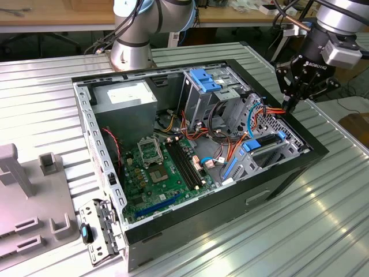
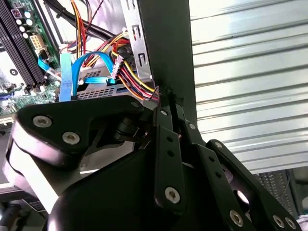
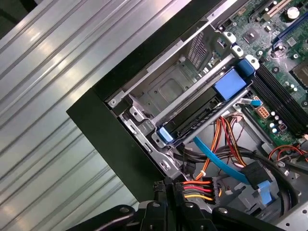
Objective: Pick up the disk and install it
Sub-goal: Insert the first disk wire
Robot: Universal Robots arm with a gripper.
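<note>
Closed black fingers (image 2: 166,139) of my gripper (image 1: 290,104) pinch a cable connector at the computer case (image 1: 300,173) rim beside coloured power wires (image 3: 195,188) — the disk (image 3: 202,113) already sits in its cage on blue rails, apparently installed.

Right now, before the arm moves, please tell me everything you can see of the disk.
The disk is a flat, dark rectangular slab with bright blue plastic rails at its ends. In the first wrist view it lies inside the grey metal drive cage at the computer's front corner, slightly slanted, beside the orange and red cables. Its label cannot be seen. The gripper, shut, hangs apart from it at the case's edge and touches nothing of the disk.
</note>
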